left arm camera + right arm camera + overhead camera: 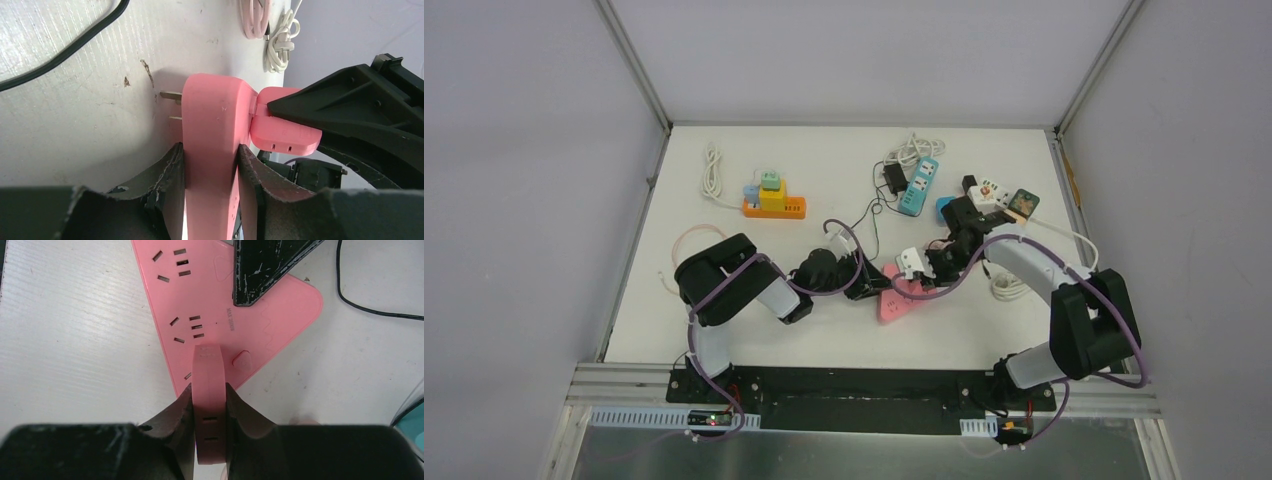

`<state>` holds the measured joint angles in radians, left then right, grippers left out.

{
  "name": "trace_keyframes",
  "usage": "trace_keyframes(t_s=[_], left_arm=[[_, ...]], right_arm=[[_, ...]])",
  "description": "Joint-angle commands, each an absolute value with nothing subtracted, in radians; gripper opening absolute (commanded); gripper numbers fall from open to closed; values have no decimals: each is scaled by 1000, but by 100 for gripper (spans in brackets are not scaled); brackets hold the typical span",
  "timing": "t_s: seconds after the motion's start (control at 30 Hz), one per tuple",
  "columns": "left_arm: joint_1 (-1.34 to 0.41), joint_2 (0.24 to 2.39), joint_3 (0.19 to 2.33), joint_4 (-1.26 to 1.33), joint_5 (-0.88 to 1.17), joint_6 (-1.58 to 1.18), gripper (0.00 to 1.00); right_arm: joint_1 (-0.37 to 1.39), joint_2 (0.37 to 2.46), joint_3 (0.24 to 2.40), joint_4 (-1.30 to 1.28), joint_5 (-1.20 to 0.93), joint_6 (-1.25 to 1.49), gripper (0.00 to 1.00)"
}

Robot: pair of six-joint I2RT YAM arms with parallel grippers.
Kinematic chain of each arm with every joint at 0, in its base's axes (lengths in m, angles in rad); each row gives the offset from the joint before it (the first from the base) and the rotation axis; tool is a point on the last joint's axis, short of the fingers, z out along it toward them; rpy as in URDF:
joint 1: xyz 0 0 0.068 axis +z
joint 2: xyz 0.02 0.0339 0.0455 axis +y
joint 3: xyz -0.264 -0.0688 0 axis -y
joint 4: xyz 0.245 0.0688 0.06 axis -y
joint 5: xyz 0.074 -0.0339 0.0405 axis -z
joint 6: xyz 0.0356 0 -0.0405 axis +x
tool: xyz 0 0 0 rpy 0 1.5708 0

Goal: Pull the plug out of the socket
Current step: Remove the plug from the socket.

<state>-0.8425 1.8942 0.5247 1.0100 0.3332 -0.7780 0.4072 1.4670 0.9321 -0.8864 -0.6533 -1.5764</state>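
Now, our left fingers (167,180) clamp the pink socket (210,130) on the worktop (75,340), our right fingers (177,412) pinch the plug (209,390), which looks still seated in its face. Both grips are made; the pull apart is left.

The socket block (165,295) and the plug (209,390) are plain pink, the table (60,340) white, a cable (70,50) black, one strip (774,207) orange, another strip (919,187) blue.

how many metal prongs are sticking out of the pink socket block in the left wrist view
2, both on the image-left side of the pink socket block: the upper prong and, just below it, the lower prong. Others may be hidden behind the block.
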Motion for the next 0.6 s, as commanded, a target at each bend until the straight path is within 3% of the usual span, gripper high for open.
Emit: trace_keyframes(t_s=[0.0,0.17,0.3,0.57], left_arm=[[-857,1949,524,782,323,-737,0],[-857,1954,529,776,327,-737,0],[-857,1957,532,775,329,-736,0],[-856,1950,522,778,314,-739,0]], right_arm=[[509,1478,972,-862,-703,-1446,0],[641,1487,1003,-774,-567,-1264,0],[650,1500,1015,-782,-564,-1245,0],[468,1475,994,-894,-653,-1395,0]])
